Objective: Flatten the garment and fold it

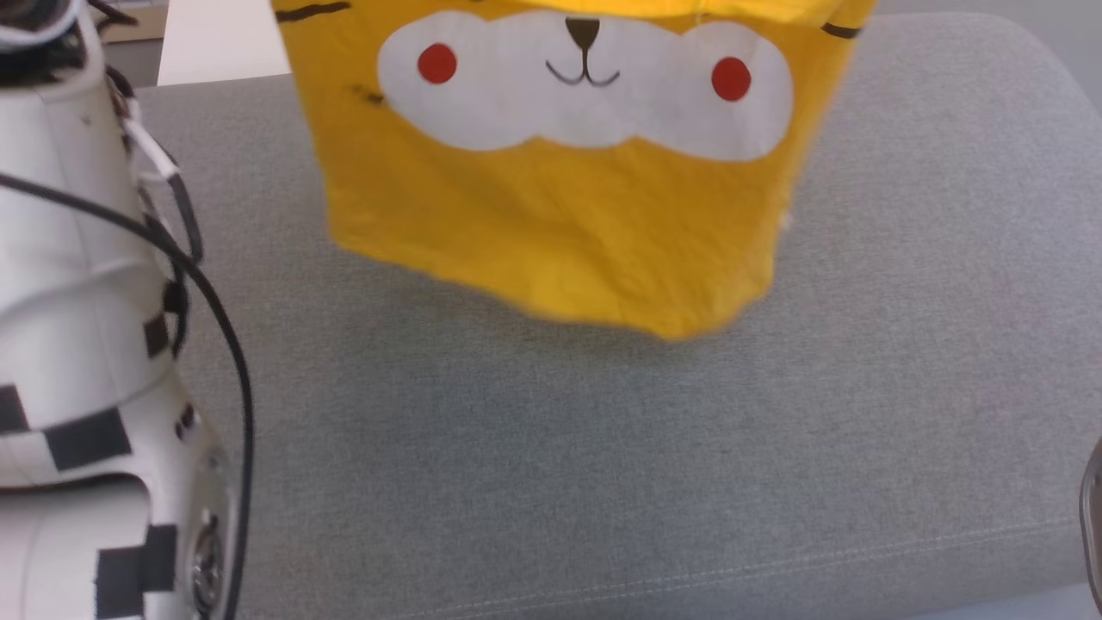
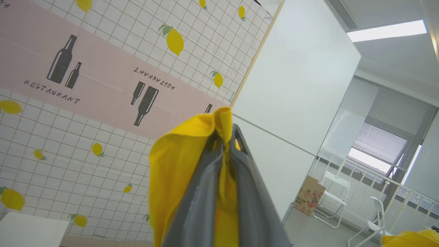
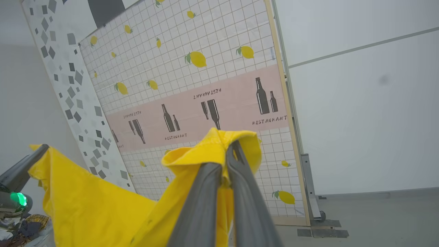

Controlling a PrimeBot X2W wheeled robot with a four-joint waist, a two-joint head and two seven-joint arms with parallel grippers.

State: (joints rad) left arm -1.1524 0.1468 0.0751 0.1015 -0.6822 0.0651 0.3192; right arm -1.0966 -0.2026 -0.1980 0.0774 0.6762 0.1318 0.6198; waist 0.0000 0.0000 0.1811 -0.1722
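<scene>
Right pincer [image 3: 229, 154] pinching yellow garment [image 3: 85, 206] edge; left pincer [image 3: 39, 152] holds far corner; lemon-print panel [image 3: 205, 44] behind.

At the left edge of the head view, a glossy white rounded plastic arm shell [image 1: 69, 258] is seen, marked with black square patches [image 1: 86, 439]. A thin black cable [image 1: 237, 362] is run down its side, and a round bare-metal fitting [image 1: 205, 555] is set into the lowest segment. In the left wrist view, the left gripper [image 2: 227, 135] is shown as two long dark grey fingers tapering upward from the bottom centre. The right gripper [image 3: 227, 156] is shaped alike in the right wrist view, where a small green lamp [image 3: 18, 199] is lit at the lower left.
</scene>
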